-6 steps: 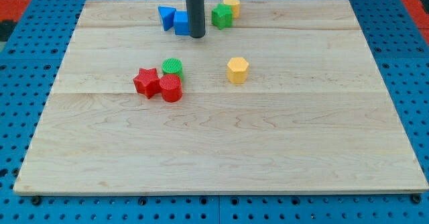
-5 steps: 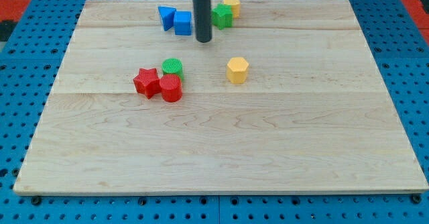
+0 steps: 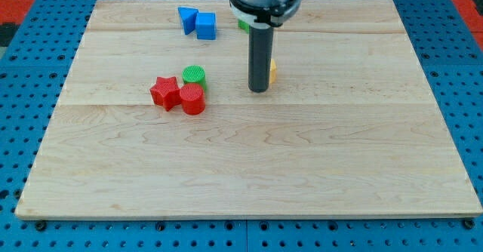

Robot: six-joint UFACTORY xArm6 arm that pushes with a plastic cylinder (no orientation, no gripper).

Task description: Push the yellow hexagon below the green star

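1. My tip (image 3: 259,90) rests on the wooden bench (image 3: 249,169), just at the view's left of the yellow hexagon (image 3: 272,72); the rod hides most of that block, so only a sliver shows.
2. The arm has no fingers, so there is nothing to open or close.
3. The green star (image 3: 243,24) sits near the view's top, mostly hidden behind the arm's head; the hexagon lies below it.
4. A blue triangle (image 3: 187,18) and blue cube (image 3: 205,26) sit touching at the view's top left.
5. A red star (image 3: 164,92), red cylinder (image 3: 192,99) and green cylinder (image 3: 194,75) cluster left of my tip.
6. No writing or labels are readable anywhere.
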